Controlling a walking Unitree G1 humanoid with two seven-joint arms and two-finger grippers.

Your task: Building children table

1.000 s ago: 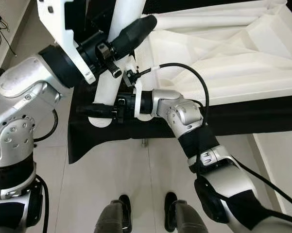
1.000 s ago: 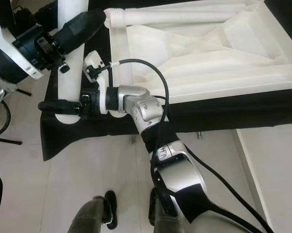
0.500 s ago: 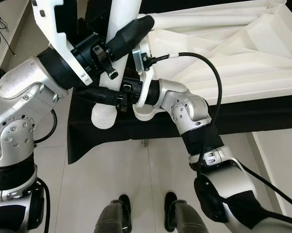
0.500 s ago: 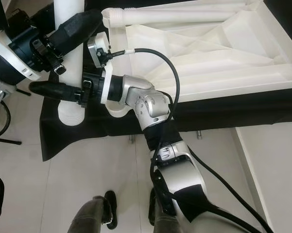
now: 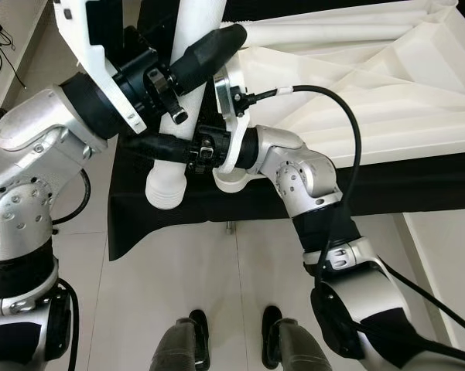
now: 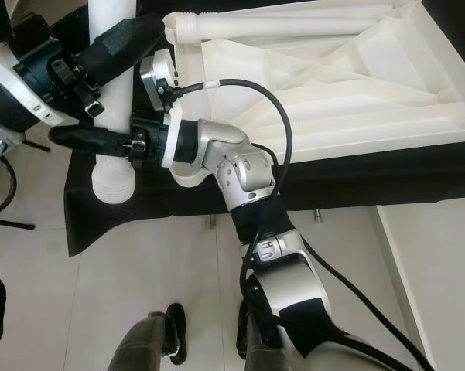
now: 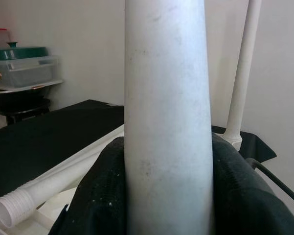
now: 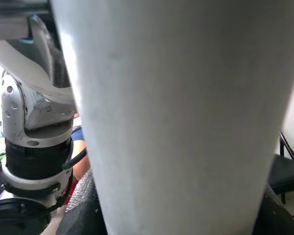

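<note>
Nearest me, floor tiles (image 5: 178, 278) and the robot's own feet; free floor on this side of the counter (image 6: 333, 174), which is draped in black cloth.

White table leg (image 5: 184, 93) hangs over the counter's near-left corner, tilted, ribbed threaded end (image 5: 164, 193) pointing down and out past the edge. I have both grippers on it. Right gripper (image 5: 151, 144) is clenched across the leg low down, just above the threads, fingers (image 6: 85, 137) black and horizontal. Left gripper (image 5: 205, 50) grasps the same leg higher up; in the left wrist view the pads wrap both sides of the tube (image 7: 166, 122).

My read on handling: hollow moulded plastic, light, stiff, smooth so it can slip or spin in the pads. It's long, so a single low hold would let it swing. Two spaced holds on the plain shaft look right. I'd stay off the threads, which seem easiest to chip or cross.

Beyond, the white tabletop (image 5: 387, 85) lies upside down on the counter, ribs showing. Another leg (image 6: 278, 27) lies along its far side, threaded end at the left corner. In the left wrist view one leg (image 7: 242, 73) already stands upright.

Room: open air left of the counter for swinging the leg. Tight spots are the right wrist cable (image 5: 325, 116) looping over the tabletop's near edge and the two grippers close together.
</note>
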